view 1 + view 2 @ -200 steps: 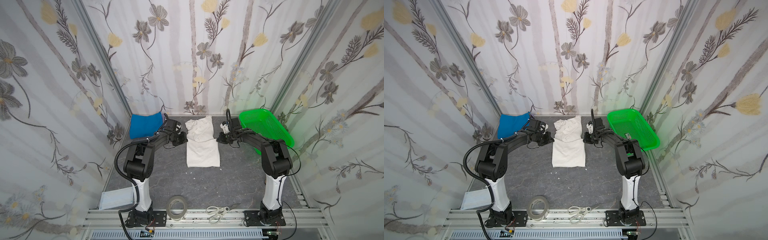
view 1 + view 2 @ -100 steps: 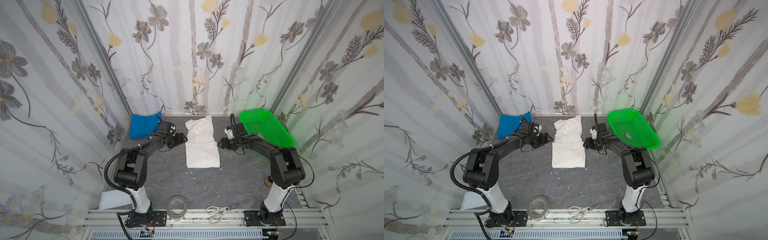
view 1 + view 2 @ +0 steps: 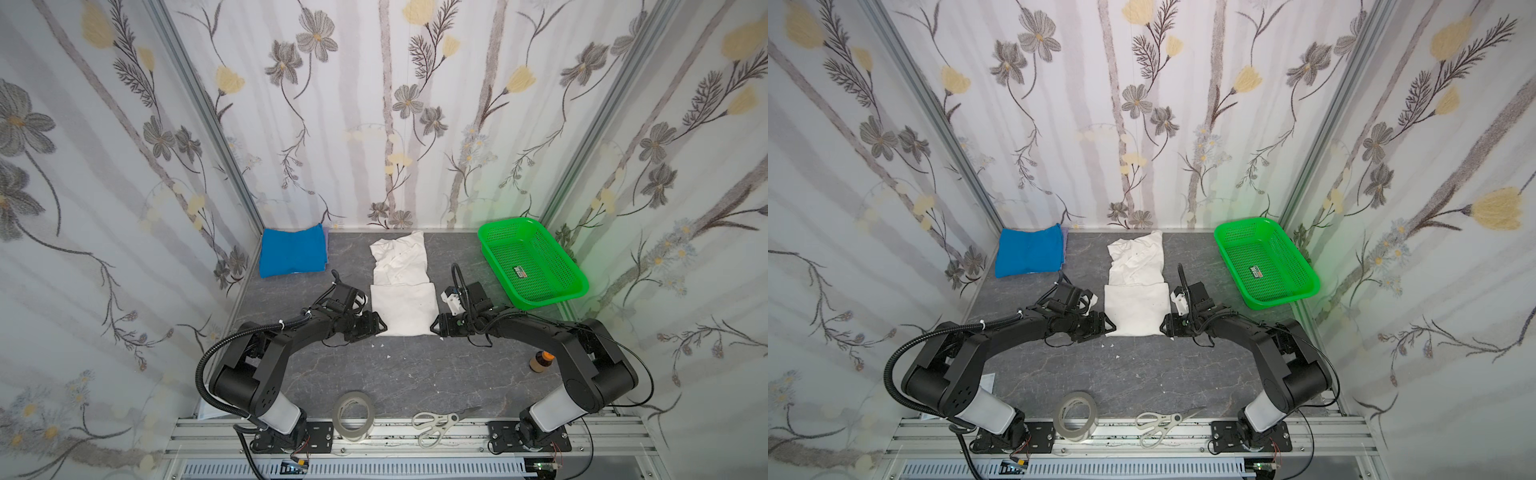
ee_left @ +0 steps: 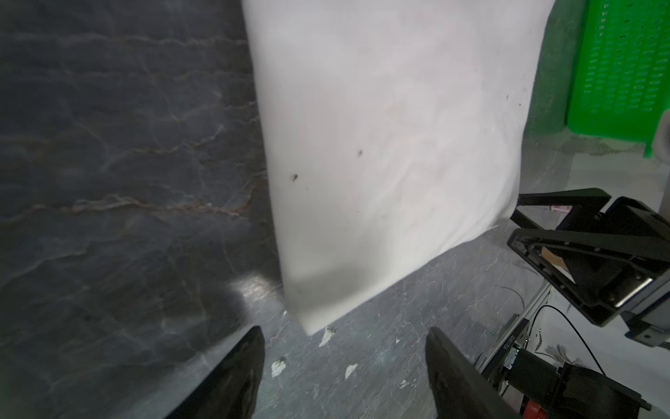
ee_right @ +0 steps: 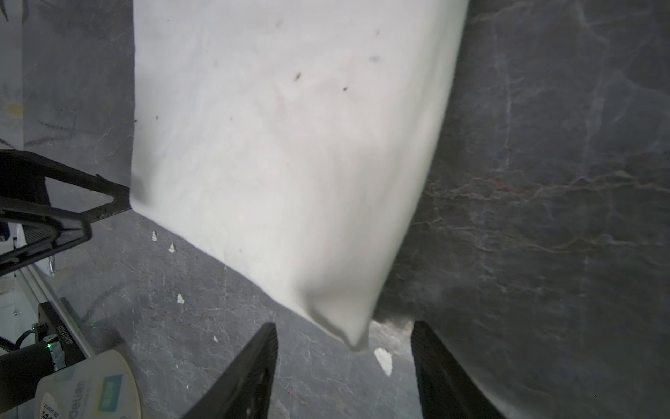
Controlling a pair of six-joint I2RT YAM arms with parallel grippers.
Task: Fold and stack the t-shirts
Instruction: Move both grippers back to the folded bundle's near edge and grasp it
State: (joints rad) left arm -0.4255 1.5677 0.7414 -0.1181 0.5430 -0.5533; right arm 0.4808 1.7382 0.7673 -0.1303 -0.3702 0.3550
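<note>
The white t-shirt (image 3: 404, 309) of soft cotton was laid in the middle of the dark, marble-veined surface (image 3: 395, 374). Its near half was folded into a smooth rectangle, and its far half was left wrinkled. The left hand (image 3: 381, 327) was seen just beside the near left corner and the right hand (image 3: 433, 328) just beside the near right corner. Both were released, the black fingers spread, with no cloth between them. The blue t-shirt (image 3: 293, 251) was laid folded flat in the far left corner, well apart from the green mesh basket (image 3: 494, 259).
</note>
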